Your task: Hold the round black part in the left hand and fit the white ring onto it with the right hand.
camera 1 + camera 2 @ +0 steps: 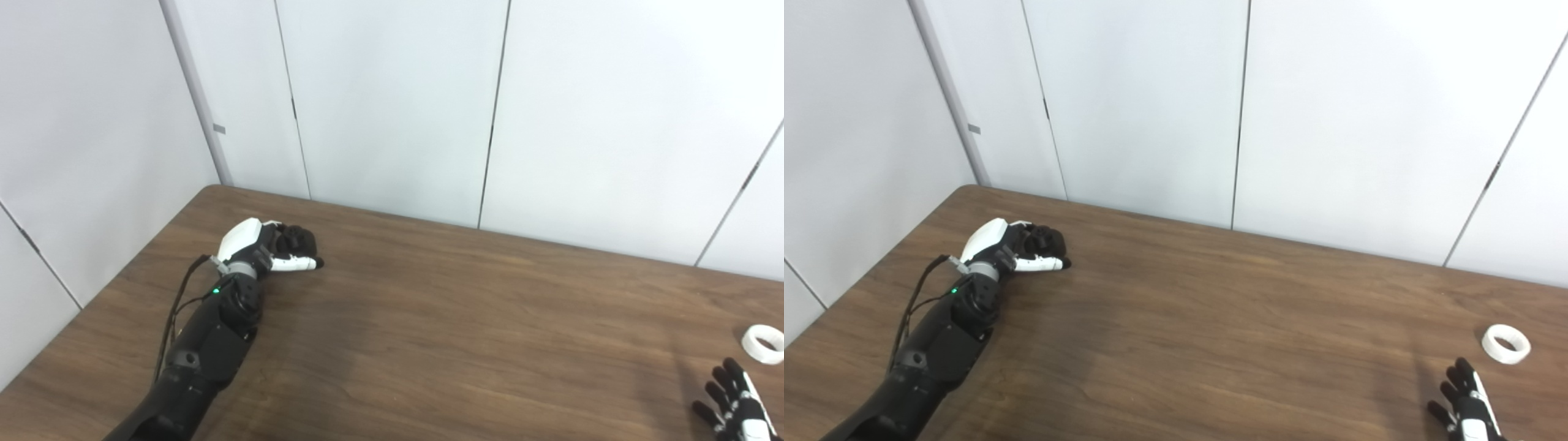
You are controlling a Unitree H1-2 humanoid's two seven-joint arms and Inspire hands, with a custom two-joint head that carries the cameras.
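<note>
White ring (1506, 343) lies just beyond right hand's (1467, 410) spread fingers (1458, 383).

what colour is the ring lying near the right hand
White. The ring shows best in the right eye view, lying whole on the brown table.

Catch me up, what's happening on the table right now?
The left hand is out at the far left of the wooden table, fingers curled around something dark that looks like the round black part, though its shape is hard to make out. The white ring lies loose on the table at the right. The right hand is just short of it, fingers spread, not touching. Nothing is fitted yet.
</note>
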